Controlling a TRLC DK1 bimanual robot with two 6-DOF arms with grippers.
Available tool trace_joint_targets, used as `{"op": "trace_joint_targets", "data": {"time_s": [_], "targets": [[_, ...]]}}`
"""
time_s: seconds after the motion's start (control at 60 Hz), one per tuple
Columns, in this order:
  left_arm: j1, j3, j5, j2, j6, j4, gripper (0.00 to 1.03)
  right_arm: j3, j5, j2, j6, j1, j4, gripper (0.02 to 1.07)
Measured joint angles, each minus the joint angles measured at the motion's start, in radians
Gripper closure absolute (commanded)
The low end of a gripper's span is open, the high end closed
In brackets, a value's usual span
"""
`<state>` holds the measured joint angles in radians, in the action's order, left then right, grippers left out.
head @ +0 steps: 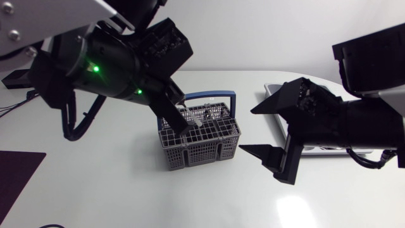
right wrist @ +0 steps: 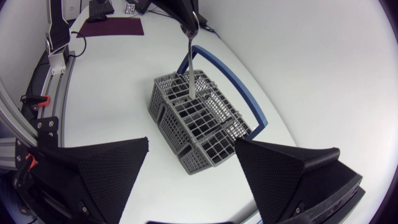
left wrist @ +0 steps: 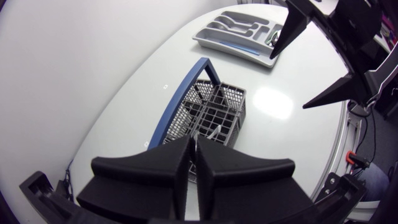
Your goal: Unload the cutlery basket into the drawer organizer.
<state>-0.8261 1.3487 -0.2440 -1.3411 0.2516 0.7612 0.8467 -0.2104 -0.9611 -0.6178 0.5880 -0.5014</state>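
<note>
The grey cutlery basket point(head: 201, 144) with a blue handle point(head: 209, 95) stands mid-table. My left gripper point(head: 181, 124) hangs over its near-left corner, shut on a silver piece of cutlery point(right wrist: 191, 65) that hangs upright with its lower end above the basket cells point(right wrist: 193, 99). In the left wrist view the fingers point(left wrist: 180, 162) meet just above the basket point(left wrist: 214, 115). My right gripper point(head: 269, 130) stands open and holds nothing, level with the basket on its right side point(right wrist: 193, 142). The grey drawer organizer point(left wrist: 205, 40) lies beyond it, partly hidden by my right arm.
Some cutlery lies in the organizer's compartments point(left wrist: 235, 22). A dark purple mat point(head: 16, 174) sits at the table's front left corner. Cables point(head: 12, 104) trail over the left edge. Bare white tabletop point(head: 158, 196) lies in front of the basket.
</note>
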Motion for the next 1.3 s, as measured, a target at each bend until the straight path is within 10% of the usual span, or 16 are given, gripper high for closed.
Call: {"op": "trace_joint_targets", "data": {"time_s": [0.35, 0.483, 0.917, 1.3], "targets": [[0.167, 0.017, 0.428, -0.023, -0.204, -0.003, 0.99, -0.076, 0.111, 0.001, 0.129, 0.141, 0.150, 0.17], [0.178, 0.025, 0.519, -0.066, -0.247, -0.002, 0.99, -0.083, 0.189, -0.023, 0.148, 0.183, 0.246, 0.37], [0.200, 0.061, 0.607, -0.110, -0.278, 0.002, 0.99, -0.083, 0.276, -0.166, 0.151, 0.222, 0.394, 0.83], [0.200, 0.061, 0.615, -0.111, -0.278, 0.005, 0.99, -0.033, 0.325, -0.217, 0.151, 0.245, 0.413, 0.86]]}}
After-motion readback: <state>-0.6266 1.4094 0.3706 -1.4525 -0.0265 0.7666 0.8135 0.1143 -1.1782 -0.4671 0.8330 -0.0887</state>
